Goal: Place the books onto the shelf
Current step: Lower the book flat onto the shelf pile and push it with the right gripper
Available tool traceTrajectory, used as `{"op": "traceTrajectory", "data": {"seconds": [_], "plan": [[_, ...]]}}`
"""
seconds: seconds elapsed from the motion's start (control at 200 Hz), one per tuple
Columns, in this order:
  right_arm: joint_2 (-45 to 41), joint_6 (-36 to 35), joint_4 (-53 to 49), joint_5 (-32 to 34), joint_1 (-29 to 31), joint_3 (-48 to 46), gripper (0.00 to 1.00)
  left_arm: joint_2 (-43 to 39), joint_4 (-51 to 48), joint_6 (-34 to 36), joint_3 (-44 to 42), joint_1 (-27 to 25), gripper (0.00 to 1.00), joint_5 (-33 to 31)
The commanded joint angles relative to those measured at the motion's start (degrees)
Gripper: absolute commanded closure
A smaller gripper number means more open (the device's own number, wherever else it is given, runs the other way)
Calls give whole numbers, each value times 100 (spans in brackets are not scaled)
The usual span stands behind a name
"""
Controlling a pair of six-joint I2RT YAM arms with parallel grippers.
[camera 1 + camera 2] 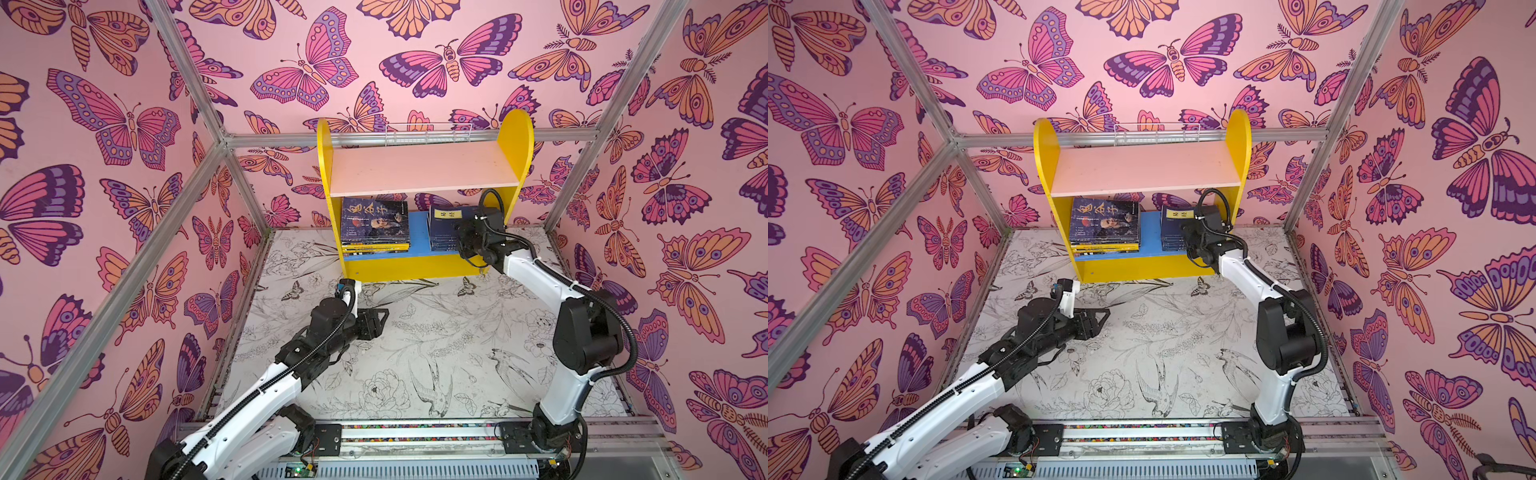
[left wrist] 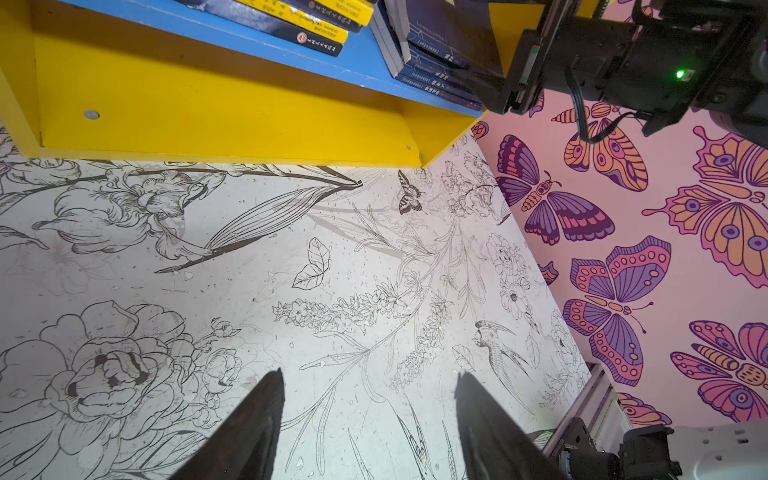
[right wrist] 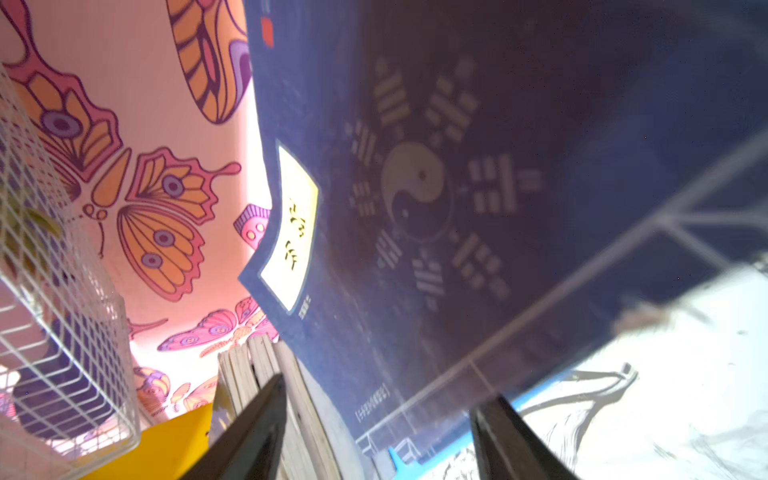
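The shelf point(image 1: 415, 266) point(image 1: 1142, 266) stands at the back, its pale pink upper board point(image 1: 424, 168) bare. Two stacks of books lie on the blue lower board point(image 1: 417, 232). The left stack point(image 1: 374, 224) point(image 1: 1104, 222) point(image 2: 324, 29) has a dark face-and-calligraphy cover over yellow ones. The right stack point(image 1: 442, 226) point(image 1: 1173, 228) point(image 2: 436, 54) is navy with a yellow label. My right gripper point(image 1: 459, 237) point(image 3: 386, 388) is open at the right stack, its jaws wide either side of the top navy book's point(image 3: 415, 187) edge. My left gripper point(image 1: 383, 322) point(image 1: 1102, 322) point(image 2: 370, 374) hangs open and empty over the mat.
A white wire basket point(image 1: 428, 133) point(image 3: 54, 291) sits behind the shelf's top. Butterfly-patterned walls and aluminium frame posts point(image 1: 582, 166) close in three sides. The floral mat point(image 1: 415, 353) covers the floor, with a rail point(image 1: 415, 432) along its front edge.
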Motion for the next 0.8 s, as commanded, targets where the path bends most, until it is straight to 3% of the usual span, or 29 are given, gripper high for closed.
{"op": "traceTrajectory", "data": {"seconds": [0.0, 0.491, 0.796], "plan": [[-126, -83, -428, 400, -275, -186, 32, 53, -90, -19, -33, 22, 32, -62], [-307, -682, -356, 536, -372, -333, 37, 92, -84, -45, -33, 22, 33, -48], [-688, -1273, -366, 1107, -319, -540, 44, 135, -30, -66, -68, 21, 33, -45]]}}
